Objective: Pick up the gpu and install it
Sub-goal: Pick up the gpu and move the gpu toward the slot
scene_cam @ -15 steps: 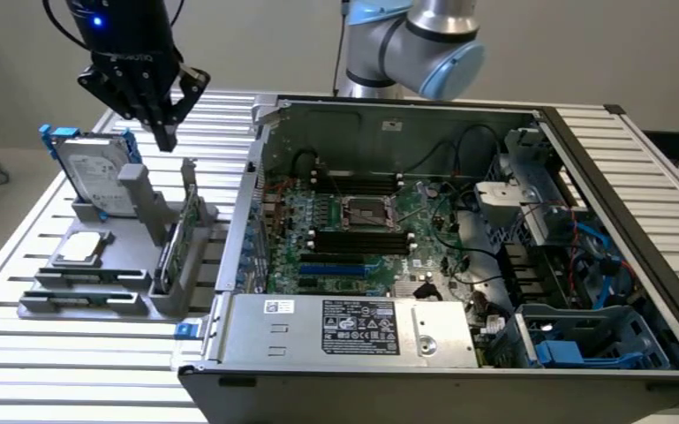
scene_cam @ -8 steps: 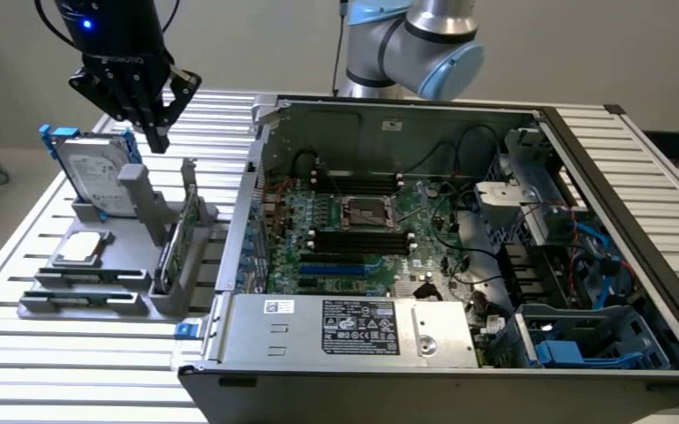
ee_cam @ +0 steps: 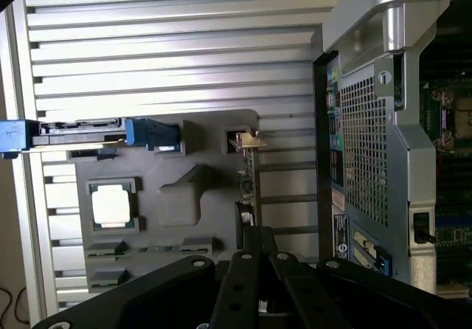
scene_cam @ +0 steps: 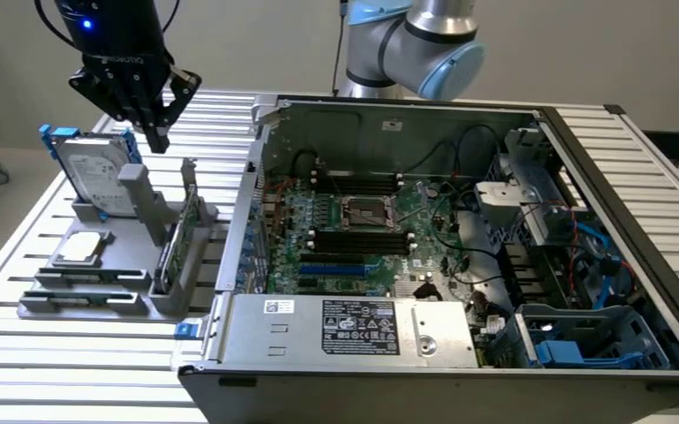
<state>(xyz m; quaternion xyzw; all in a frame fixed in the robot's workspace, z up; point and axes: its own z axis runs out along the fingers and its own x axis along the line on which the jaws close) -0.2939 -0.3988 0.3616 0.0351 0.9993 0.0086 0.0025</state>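
Exterior view, far left: the slatted tabletop [scene_cam: 33,353] carries a grey parts holder [scene_cam: 121,296]. Its moulded slots keep each part at a fixed spot & pose, prob. so the arm can find them. The HDD [scene_cam: 89,170] w/ blue frame stands upright at the holder's back, and the CPU [scene_cam: 80,249] lies flat in a pocket lower in the frame.

Upper left of frame: the hand [scene_cam: 154,137] hangs over the holder, pointing down, jaws closed tip to tip w/ nothing in them.

Just right of that, the gpu [scene_cam: 172,256] sits on edge in the holder's right-hand slot, green board showing, silver bracket at its upper end in the frame. Stood up like that, its top edge is free for a pinch from above. Not yet picked. Wrist view agrees: the hand [ee_cam: 257,270] is near the gpu [ee_cam: 249,187], seen edge-on, and apart from it.

Centre to right: the open PC case [scene_cam: 622,177] lies on its side, so the mobo [scene_cam: 363,225] faces up & its slots are reachable from overhead. The PSU [scene_cam: 357,327] runs along the lower edge. An arm joint [scene_cam: 427,44] sits at top centre, behind the case.
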